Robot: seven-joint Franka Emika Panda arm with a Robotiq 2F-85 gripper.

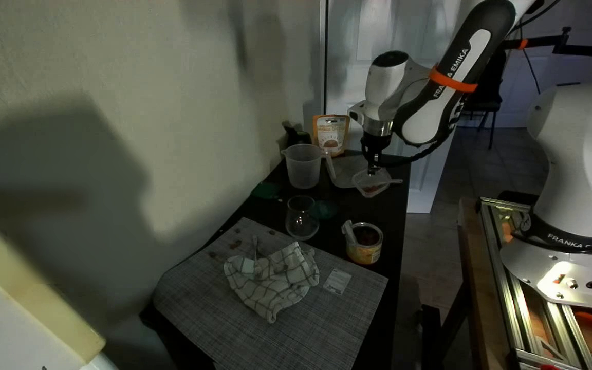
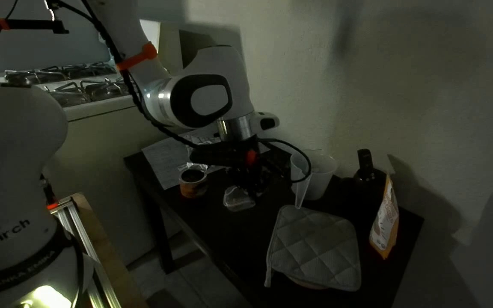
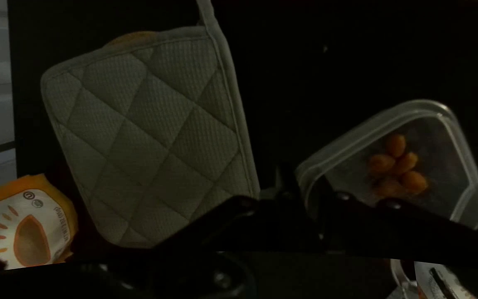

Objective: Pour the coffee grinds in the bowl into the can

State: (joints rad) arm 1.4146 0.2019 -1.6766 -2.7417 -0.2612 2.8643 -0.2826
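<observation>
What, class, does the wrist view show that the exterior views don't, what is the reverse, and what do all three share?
Only the wrist view: the separate, rounded shapes of the orange pieces in the clear container; an exterior view shows just a reddish blur there.

Only the exterior views: the robot's base and the wall in both, plus the stove in an exterior view. The open can is recognisable only here; a cropped pale item at the wrist view's lower right cannot be identified.

All share: the clear container, quilted pad, pouch and gripper.
</observation>
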